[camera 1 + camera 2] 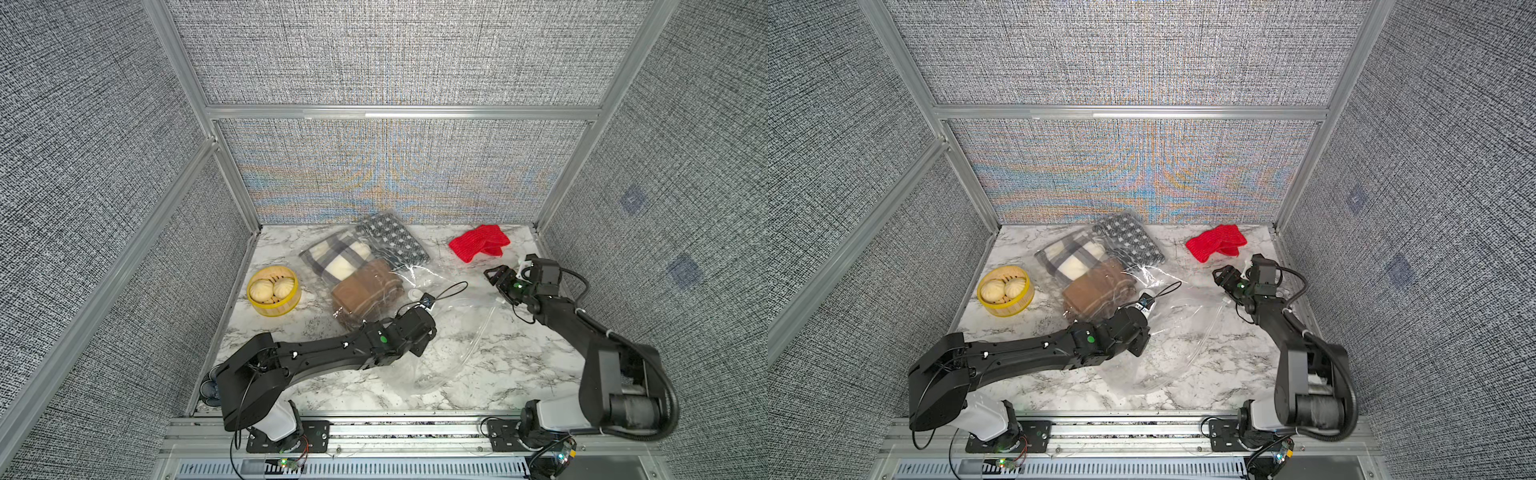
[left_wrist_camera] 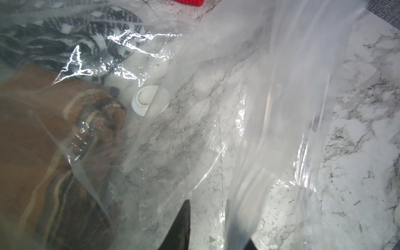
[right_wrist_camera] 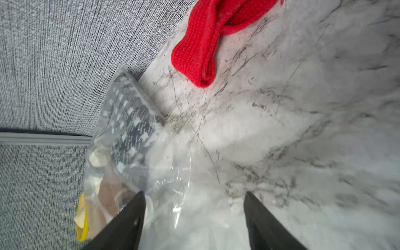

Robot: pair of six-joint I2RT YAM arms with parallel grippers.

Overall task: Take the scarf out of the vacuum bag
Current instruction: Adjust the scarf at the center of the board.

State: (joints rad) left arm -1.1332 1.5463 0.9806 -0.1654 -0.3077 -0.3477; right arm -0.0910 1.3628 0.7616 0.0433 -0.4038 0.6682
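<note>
On the marble table [image 1: 519, 365], the bag [image 1: 453, 328] lies slantwise, its long axis running from about 11 o'clock down to 5. What looks like its slack, open end is nearest me. Three folded scarves are packed at the far end: a houndstooth one [image 1: 395, 239] farthest back, a plaid one [image 1: 336, 257] at its 8 o'clock, and a brown scarf [image 1: 365, 291] closest to the slack end. A red scarf [image 1: 480, 242] lies outside the bag at about 1 o'clock, by the back wall.

The left gripper [image 2: 207, 203] is down at the loose plastic. Its wrist view looks through film, and the jaws stand fairly close with a fold draped over one, so I cannot tell whether they pinch it. From there the brown scarf sits near, at roughly 10 o'clock, beside the white valve cap [image 2: 149, 102].

The right gripper [image 3: 194, 193] hovers with jaws wide and nothing between them, near the red scarf and well apart from the packed ones. So the left arm is plainly the nearer, but I'd guess the next reach is the right gripper's, for the bag's loose edge. A yellow steamer [image 1: 276, 311] at 9 o'clock stands apart from it all
</note>
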